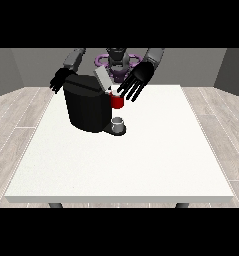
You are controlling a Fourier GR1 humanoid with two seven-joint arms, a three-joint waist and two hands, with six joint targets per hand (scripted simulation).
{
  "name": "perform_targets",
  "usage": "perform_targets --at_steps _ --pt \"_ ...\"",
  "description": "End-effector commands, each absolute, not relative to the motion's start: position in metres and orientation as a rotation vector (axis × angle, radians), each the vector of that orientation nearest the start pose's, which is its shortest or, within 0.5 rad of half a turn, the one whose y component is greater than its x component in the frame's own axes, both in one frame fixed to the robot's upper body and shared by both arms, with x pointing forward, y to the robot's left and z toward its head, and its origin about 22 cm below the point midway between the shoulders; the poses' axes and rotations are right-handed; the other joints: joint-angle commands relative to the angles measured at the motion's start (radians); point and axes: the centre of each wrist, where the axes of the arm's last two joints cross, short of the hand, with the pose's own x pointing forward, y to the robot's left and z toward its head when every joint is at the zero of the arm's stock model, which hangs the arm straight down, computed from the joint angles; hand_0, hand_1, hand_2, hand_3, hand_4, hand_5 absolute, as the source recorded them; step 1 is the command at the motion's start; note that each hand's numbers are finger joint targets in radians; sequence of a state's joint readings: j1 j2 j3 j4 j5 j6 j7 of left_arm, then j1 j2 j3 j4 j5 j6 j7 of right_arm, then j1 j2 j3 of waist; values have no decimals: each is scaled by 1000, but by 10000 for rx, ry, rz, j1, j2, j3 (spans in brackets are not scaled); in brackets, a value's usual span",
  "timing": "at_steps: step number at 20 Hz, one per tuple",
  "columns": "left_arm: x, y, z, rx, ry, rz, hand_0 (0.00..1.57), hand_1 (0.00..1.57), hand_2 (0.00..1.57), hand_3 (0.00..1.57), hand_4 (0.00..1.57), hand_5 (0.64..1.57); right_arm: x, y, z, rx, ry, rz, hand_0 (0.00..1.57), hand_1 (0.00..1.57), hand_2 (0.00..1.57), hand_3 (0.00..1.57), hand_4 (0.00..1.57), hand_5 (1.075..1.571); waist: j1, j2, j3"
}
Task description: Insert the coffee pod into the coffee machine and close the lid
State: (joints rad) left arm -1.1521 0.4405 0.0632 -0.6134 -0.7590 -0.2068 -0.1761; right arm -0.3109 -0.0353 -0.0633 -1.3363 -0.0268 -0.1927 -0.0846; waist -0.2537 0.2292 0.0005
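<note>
plainly the pod step comes first here: the tall black boxy coffee machine (86, 107) stands on the large white table (141, 160) with its grey flat lid (102, 77) tilted up and open. the hand at the view's right (137, 80) hangs above and just beside the machine's red front section (117, 101), its fingers spread and pointing down, holding nothing that can be seen. the coffee pod may be the pale spot at the top of the red part, but it is too small to tell, and whether it is already seated cannot be told either. a small grey cup (119, 123) sits on the dark base below the red part.

the hand at the view's left (57, 80) shows behind the machine's upper corner, fingers relaxed and empty.

judged from this, the lid is not yet closed. the next move calls for the pod to sit fully down, then for a hand to reach the raised lid and press it flat without shoving the machine.
</note>
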Motion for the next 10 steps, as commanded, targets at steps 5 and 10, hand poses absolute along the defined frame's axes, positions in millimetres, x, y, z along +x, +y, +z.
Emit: perform_targets --at_steps 5,10 --pt "459 260 205 7134 -15777 -10929 0 0 0 0 0 1571 301 -225 3 -1004 -16728 -1257 0 0 0 0 427 1571 237 -573 -2" --pt "454 239 156 5617 -15217 -10678 0 0 0 0 0 1571 286 -236 -15 -1143 -15850 -1434 0 0 0 0 434 1571 718 -1818 -2"
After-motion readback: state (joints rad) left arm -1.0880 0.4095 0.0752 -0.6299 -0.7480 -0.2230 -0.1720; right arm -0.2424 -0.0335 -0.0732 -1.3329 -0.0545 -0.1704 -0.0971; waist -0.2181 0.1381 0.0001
